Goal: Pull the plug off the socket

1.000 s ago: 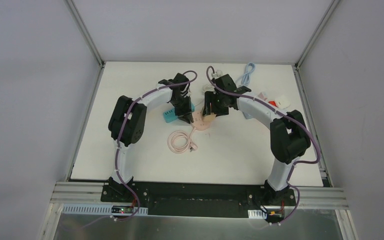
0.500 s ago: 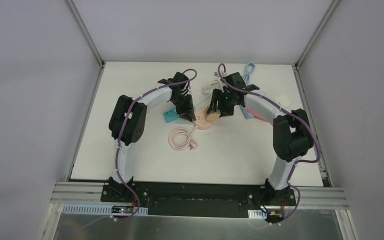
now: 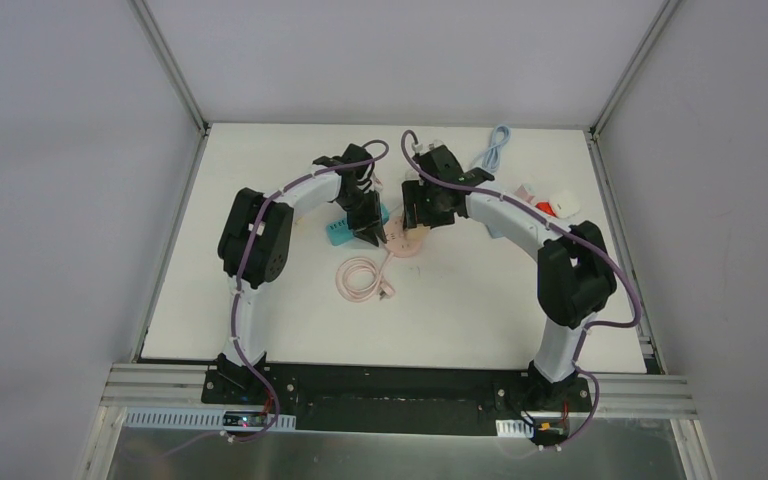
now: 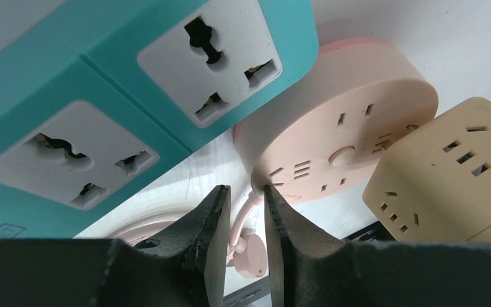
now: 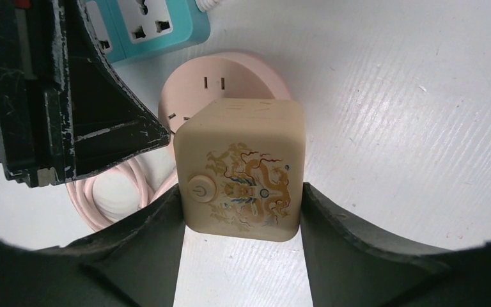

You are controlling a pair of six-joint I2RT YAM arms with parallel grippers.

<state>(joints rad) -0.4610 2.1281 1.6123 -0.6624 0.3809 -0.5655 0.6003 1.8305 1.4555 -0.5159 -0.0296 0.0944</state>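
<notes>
A round pink socket lies mid-table, with a beige cube plug held in the air above it. The cube has a power button and a dragon print. My right gripper is shut on the cube's two sides, above the socket. My left gripper is nearly shut at the socket's rim, straddling the pink cable where it leaves the socket; its right fingertip touches the rim. The cube shows at the right of that view. In the top view the grippers flank the socket.
A teal power strip lies just left of the socket, close under my left gripper. The pink cable coil lies in front. A blue cable is at the back and white and red items lie at the right.
My right gripper swung a little right and back, then returned left over the socket. My left gripper stayed at the socket's left rim.
</notes>
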